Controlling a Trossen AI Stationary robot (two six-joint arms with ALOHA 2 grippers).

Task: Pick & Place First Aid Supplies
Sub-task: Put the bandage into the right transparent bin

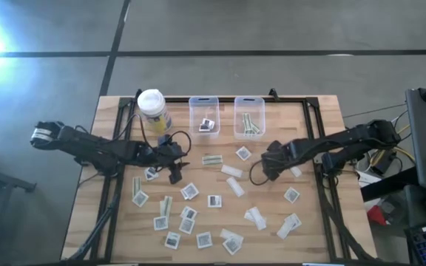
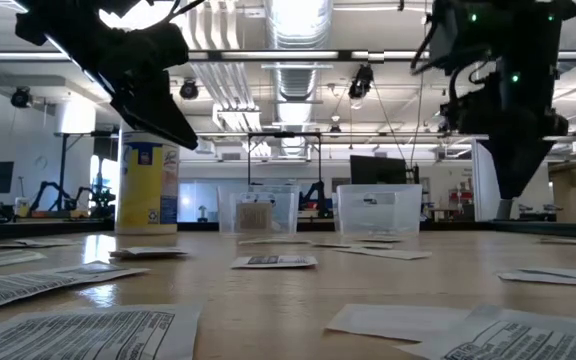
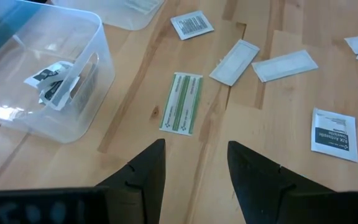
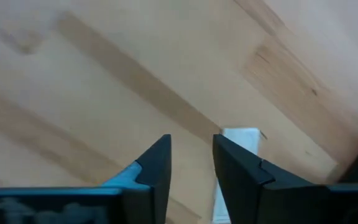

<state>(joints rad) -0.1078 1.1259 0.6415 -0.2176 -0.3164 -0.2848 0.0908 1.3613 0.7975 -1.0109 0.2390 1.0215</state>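
Many small flat white packets (image 1: 189,191) lie scattered over the wooden table (image 1: 316,133), with a few already dropped into the two clear bins (image 1: 204,116) at its far edge, beside a yellow container (image 1: 154,111) with a white lid. The left hand (image 3: 191,171) hovers above the table with its jaws parted and empty, aimed at a green-striped strip (image 3: 182,102) lying just beside one bin. The right hand (image 4: 191,168) sits low over bare wood, jaws a narrow gap apart with nothing between them; a white packet (image 4: 241,140) shows just beyond its fingertips.

These packets look feather-light, thin and limp, probably slick paper or foil. Lying flush on the table, they offer no raised edge, so a pinch across the narrow width, fingertips pressing down and scraping inward, seems the likeliest hold. A loose grip could let one slide out.

Square packets carry dark printed blocks of text, but little of the wording is legible.
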